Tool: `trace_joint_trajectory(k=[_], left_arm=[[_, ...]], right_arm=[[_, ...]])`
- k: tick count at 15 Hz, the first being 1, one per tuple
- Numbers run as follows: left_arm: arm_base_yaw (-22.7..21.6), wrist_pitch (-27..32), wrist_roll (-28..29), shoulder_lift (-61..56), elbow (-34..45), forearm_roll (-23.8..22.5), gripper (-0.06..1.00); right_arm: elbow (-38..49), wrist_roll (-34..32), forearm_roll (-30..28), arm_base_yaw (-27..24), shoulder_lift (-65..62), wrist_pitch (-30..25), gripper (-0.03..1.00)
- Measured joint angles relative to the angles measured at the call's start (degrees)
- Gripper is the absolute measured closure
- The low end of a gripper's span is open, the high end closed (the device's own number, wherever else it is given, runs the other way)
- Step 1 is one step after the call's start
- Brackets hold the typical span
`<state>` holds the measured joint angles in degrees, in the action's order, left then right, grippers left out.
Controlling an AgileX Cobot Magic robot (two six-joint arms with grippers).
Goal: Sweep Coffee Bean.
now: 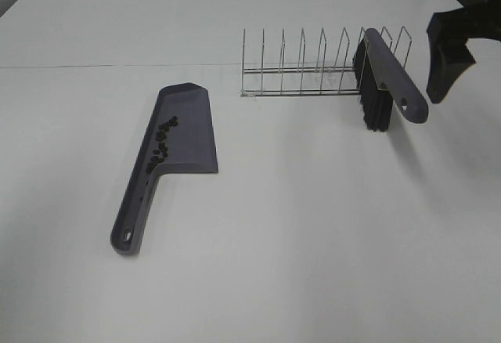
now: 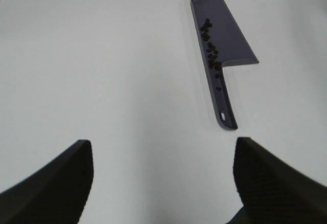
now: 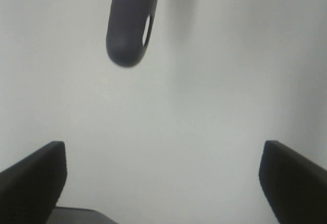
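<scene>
- Roughly a dozen coffee beans (image 1: 160, 146) lie inside the dustpan (image 1: 184, 131), strung along its raised side wall from the pan down toward the handle neck; a few sit in the handle channel
- No loose beans can be made out on the white table (image 1: 329, 233) around the dustpan, though any would be tiny from the high camera
- Brush (image 1: 383, 84) is parked in the wire rack (image 1: 313, 65), well to the right of the dustpan, bristles down, handle sticking out past the rack's front
- Right gripper (image 1: 450, 49) hangs in the air just right of the brush handle, not touching it; the right wrist view shows the brush handle tip (image 3: 130, 24) ahead with both fingers (image 3: 30, 175) spread wide, so it is open and empty
- Left gripper (image 2: 163, 183) sits back from the dustpan with the pan's handle end ahead of it, fingers wide apart, holding nothing; not seen in the high view
- Step judged: sweeping looks finished, brush already racked, right arm clear of it; dustpan not held
- Next move, as a guess: either both arms go to rest, or the left gripper reaches forward and closes on the dustpan handle, keeping the pan level so the beans do not roll off the open lip
</scene>
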<state>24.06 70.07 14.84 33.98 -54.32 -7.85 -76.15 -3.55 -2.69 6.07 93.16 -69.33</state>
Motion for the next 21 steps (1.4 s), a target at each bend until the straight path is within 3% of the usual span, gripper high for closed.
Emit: trace_joint_trajectory(k=[4,10,16,21], left_arm=[[0.0,0.17,-4.58,-15.36,13.06,-0.17,0.25],[0.0,-7.22,-5.33,-19.14,23.2,1.32,0.25],[0.0,-10.08,-14.21,-19.14,25.15,7.85,0.25],[0.0,-9.91,-14.84,-19.14,25.61,8.48,0.25]], right_arm=[[20.8,0.0,2.69,0.0,-20.4,2.06,0.09],[37.53,1.55,2.69,0.0,-48.07,2.86,0.09],[45.84,4.13,3.72,0.0,-80.1,8.65,0.09],[47.1,8.77,6.36,0.0,-88.58,8.54,0.1]])
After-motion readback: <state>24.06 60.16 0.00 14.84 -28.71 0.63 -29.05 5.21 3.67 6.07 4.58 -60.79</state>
